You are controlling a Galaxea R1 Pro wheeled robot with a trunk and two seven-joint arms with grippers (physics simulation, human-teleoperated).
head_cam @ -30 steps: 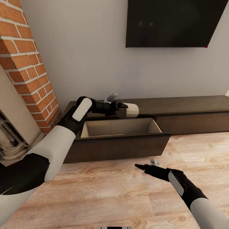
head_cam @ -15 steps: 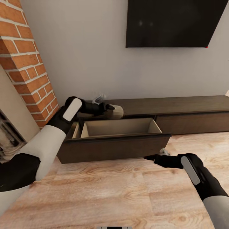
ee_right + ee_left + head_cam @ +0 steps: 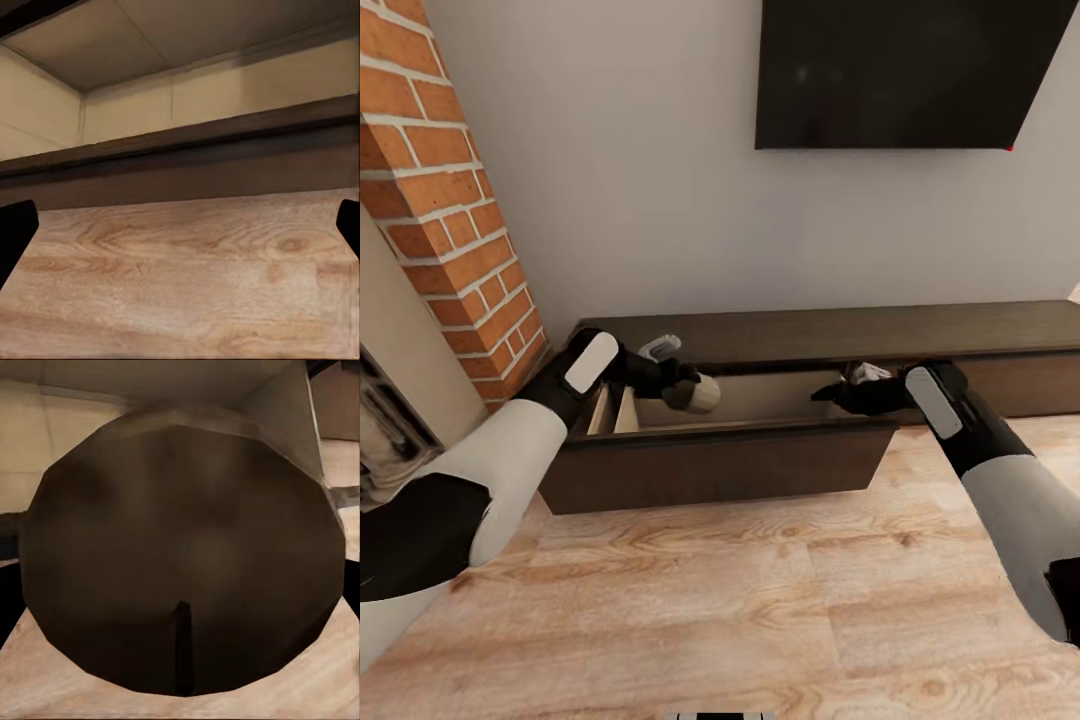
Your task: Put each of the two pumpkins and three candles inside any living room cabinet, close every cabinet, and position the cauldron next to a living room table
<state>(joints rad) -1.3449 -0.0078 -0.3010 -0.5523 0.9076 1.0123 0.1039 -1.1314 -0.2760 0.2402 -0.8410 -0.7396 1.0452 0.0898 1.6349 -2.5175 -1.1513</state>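
Observation:
A tan candle (image 3: 703, 394) with a paler end lies sideways in my left gripper (image 3: 690, 390), which is shut on it just above the left part of the open drawer (image 3: 720, 462). That drawer is pulled out of the long dark-brown cabinet (image 3: 920, 330). In the left wrist view the candle's (image 3: 180, 547) round brown face and dark wick sit close up. My right gripper (image 3: 828, 393) is open at the drawer's right end, level with its front rim. The right wrist view has its black fingertips (image 3: 15, 232) wide apart, with the drawer's beige inside (image 3: 187, 97) beyond them.
A black TV (image 3: 900, 70) hangs on the wall above the cabinet. A red brick column (image 3: 450, 200) stands close on the left, beside the drawer's left end. Light wood floor (image 3: 760, 600) spreads in front of the cabinet.
My left gripper has come down and back from over the cabinet top to the drawer with the candle. My right arm has risen from near the floor to the drawer's right end.

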